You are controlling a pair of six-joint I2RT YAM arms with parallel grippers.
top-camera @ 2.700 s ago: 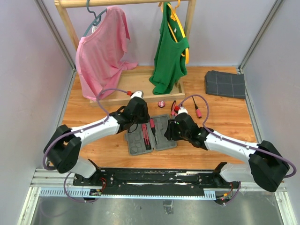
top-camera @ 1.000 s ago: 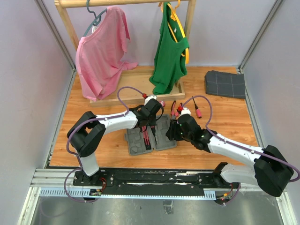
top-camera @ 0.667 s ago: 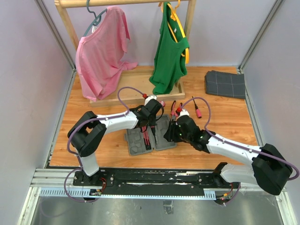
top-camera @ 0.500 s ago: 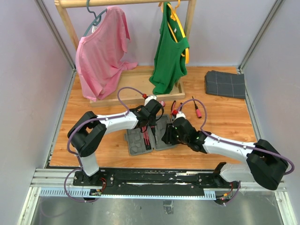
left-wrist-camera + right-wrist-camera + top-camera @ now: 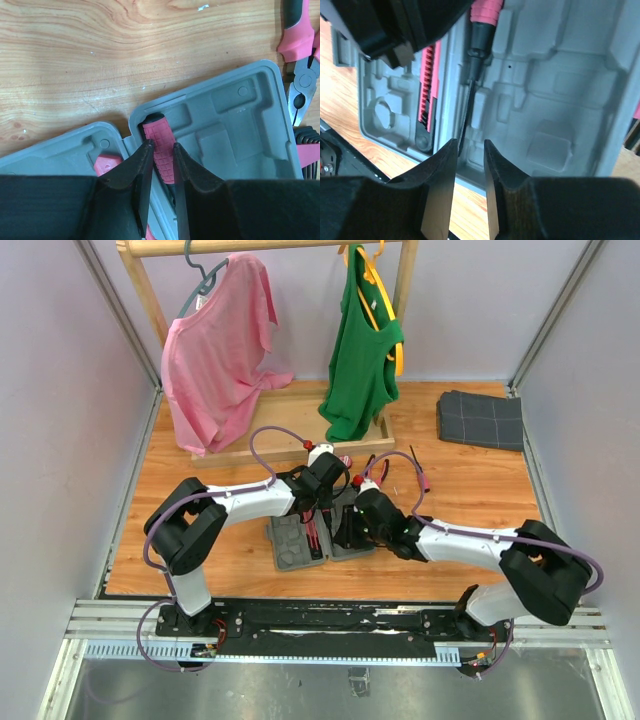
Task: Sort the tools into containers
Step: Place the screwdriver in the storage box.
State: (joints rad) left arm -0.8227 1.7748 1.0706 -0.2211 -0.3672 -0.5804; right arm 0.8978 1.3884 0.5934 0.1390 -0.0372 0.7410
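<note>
Not yet closed on the pink handle of a screwdriver [image 5: 159, 140], the left gripper [image 5: 162, 160] straddles it at the lower middle of its wrist view. The tool lies along the long recess beside the hinge of the grey case [image 5: 250, 145], probably to be seated there. The right gripper [image 5: 469, 155], jaws narrow but gripping nothing, straddles the screwdriver's thin tip, seemingly to guide it down. Pliers [image 5: 299, 65] lie on the desk [image 5: 100, 60] at upper right, outside the case.
</note>
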